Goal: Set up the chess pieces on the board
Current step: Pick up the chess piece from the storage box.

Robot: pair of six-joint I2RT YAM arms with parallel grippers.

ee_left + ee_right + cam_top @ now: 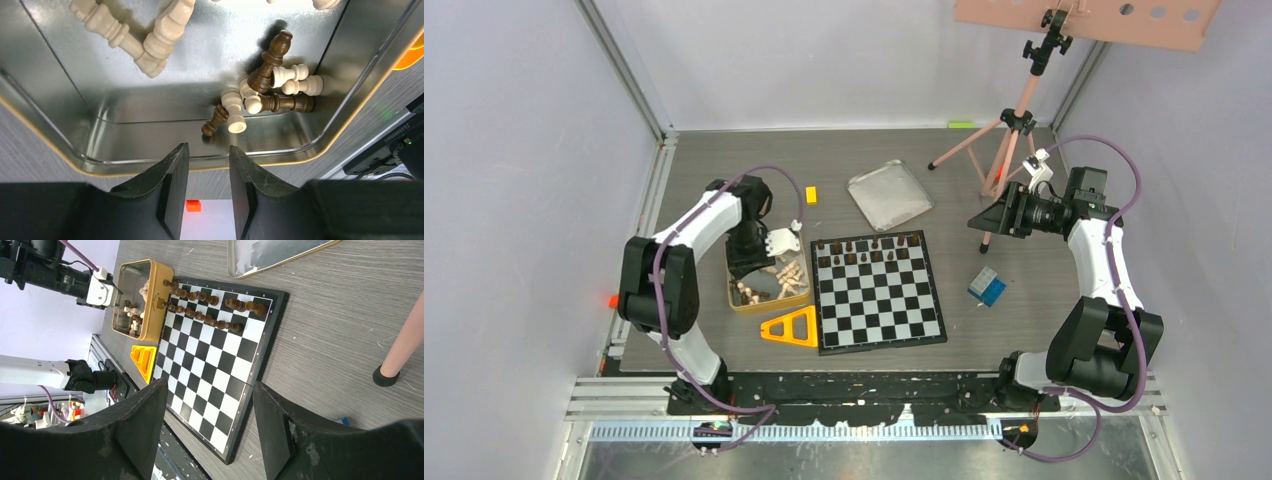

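Jaws on both arms parted, gripping nothing.
Left over tin (150,136) of pieces (272,55); dark pieces (869,243) line board's (879,305) far rows.

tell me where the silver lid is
In the top view, the silver lid lies flat just beyond the far edge of the chessboard, right of the yellow block.

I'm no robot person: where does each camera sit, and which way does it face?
Top external: fixed above and behind, facing down on the table, board, left arm and right arm.
Left wrist: on its arm, facing down into the gold tin of chess pieces; left gripper shows.
Right wrist: on its arm, facing across the board toward the tin; right gripper shows.
Top and right wrist share the board.
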